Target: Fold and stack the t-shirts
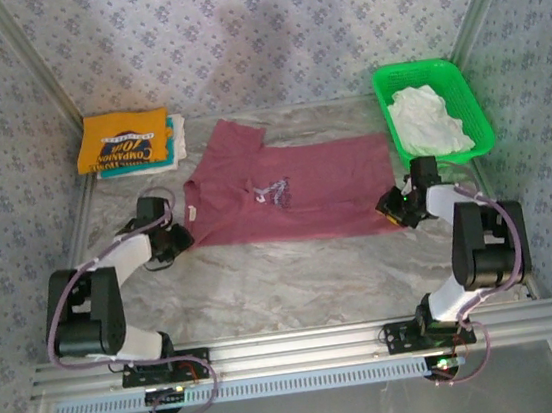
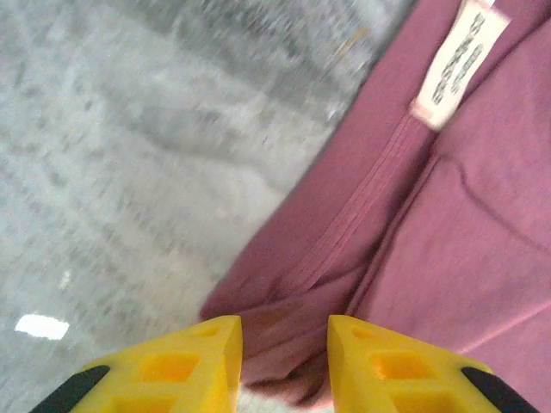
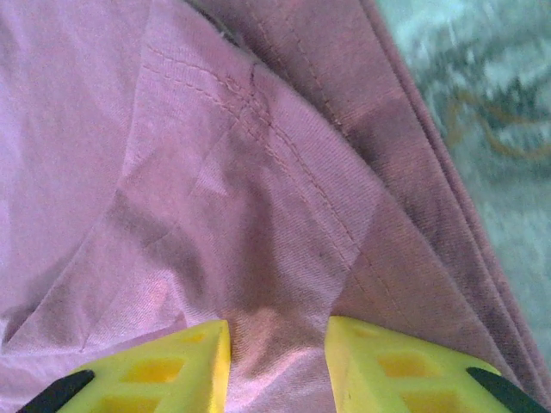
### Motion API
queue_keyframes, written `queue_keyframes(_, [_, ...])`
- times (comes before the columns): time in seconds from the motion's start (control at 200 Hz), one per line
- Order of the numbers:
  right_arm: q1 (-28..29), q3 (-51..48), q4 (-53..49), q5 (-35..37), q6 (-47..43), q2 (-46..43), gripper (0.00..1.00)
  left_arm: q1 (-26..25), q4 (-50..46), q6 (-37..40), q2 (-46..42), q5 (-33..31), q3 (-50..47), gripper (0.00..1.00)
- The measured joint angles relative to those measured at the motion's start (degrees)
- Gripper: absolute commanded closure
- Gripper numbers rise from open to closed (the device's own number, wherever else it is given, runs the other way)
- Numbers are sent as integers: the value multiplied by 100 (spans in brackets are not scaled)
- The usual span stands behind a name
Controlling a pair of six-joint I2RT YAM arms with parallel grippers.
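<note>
maroon t-shirt point(image 1: 289, 190) spread on table point(image 1: 265, 278) | right gripper point(image 3: 277, 331) part open at its hem-end cloth | left gripper point(image 2: 284, 331) straddles collar-end fold, clamped or not: cannot tell | grippers at both ends, likely to fold it evenly

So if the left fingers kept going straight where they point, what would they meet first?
The maroon t-shirt: the left fingers have its folded edge between them, below the neck label. Whether they are squeezing the cloth is unclear.
</note>
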Motion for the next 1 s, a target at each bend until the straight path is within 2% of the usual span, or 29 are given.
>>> queue_keyframes(0.19, [446,31,-560,339,-105,-483,60,-50,-385,-2,-586,-33,-151,67])
queue_keyframes(0.335, [977,678,-931,898,-289,-765,57,-398,-678,31,-918,-212,234,66])
queue_keyframes(0.425, [1025,1069,-988,1073,-391,-726,57,-557,-627,149,-909,-229,584,66])
queue_keyframes(0.63, [938,2076,-1379,1482,-632,337,57,-577,-164,345,-31,-225,938,66])
queue_keyframes(0.81, [946,2485,-1703,1639,-807,1250,58,-535,146,372,940,-160,979,66])
queue_keyframes(0.999, [1185,2944,-1873,1781,-918,1860,59,-334,483,299,1300,37,1088,67])
